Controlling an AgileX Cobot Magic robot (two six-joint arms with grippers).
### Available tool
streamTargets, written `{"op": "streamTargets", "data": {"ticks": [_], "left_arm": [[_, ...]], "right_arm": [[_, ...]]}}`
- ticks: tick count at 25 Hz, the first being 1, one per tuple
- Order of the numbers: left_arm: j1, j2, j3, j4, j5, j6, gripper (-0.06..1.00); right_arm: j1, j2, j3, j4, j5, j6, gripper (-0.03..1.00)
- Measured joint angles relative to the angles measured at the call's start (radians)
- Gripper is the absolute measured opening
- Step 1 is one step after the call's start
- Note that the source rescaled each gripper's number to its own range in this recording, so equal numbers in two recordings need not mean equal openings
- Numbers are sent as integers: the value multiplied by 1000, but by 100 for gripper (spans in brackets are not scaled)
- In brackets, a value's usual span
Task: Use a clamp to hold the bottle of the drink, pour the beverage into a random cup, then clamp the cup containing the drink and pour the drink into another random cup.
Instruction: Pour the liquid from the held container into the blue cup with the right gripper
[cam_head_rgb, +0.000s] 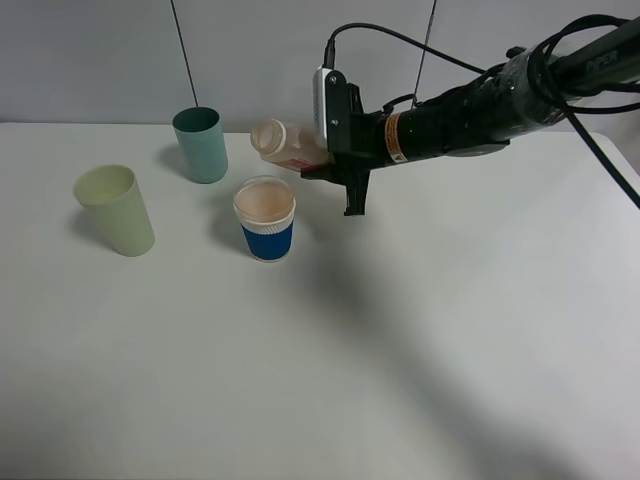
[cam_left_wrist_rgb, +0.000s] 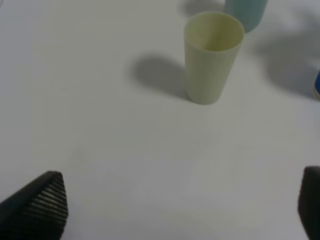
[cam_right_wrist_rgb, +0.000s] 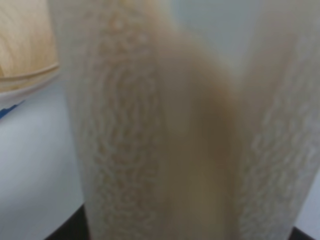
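My right clamp is shut on the bottle, holding it on its side with the neck pointing left. The neck hangs just above and behind the cup containing the drink, blue-sleeved, with the peach beverage up near its rim. No liquid shows running from the bottle. In the right wrist view the blurred bottle fills the frame, with the filled cup at one edge. The pale yellow-green tumbler stands empty at the left. In the left wrist view my left gripper is open and empty, short of that tumbler.
A teal tumbler stands behind the blue-sleeved cup, to its left, and also shows in the left wrist view. The white table is bare in front and to the right. The right arm reaches in from the upper right.
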Motion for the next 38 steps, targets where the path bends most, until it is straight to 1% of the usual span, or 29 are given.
{"op": "streamTargets", "data": {"ticks": [6, 13, 16, 23, 33, 35, 36, 38], "left_arm": [[0, 0, 0, 0, 0, 0, 77], [0, 0, 0, 0, 0, 0, 77], [0, 0, 0, 0, 0, 0, 77], [0, 0, 0, 0, 0, 0, 77], [0, 0, 0, 0, 0, 0, 77], [0, 0, 0, 0, 0, 0, 77], [0, 0, 0, 0, 0, 0, 77], [0, 0, 0, 0, 0, 0, 77]], "right_arm": [[5, -9, 0, -2, 24, -35, 2], [6, -35, 0, -46, 73, -58, 2], [6, -47, 0, -58, 75, -58, 2], [6, -55, 0, -125, 88, -58, 2], [6, -55, 0, -135, 100, -59, 2], [6, -55, 0, -152, 101, -64, 2], [8, -56, 0, -181, 115, -75, 2], [14, -59, 0, -195, 137, -79, 2]]}}
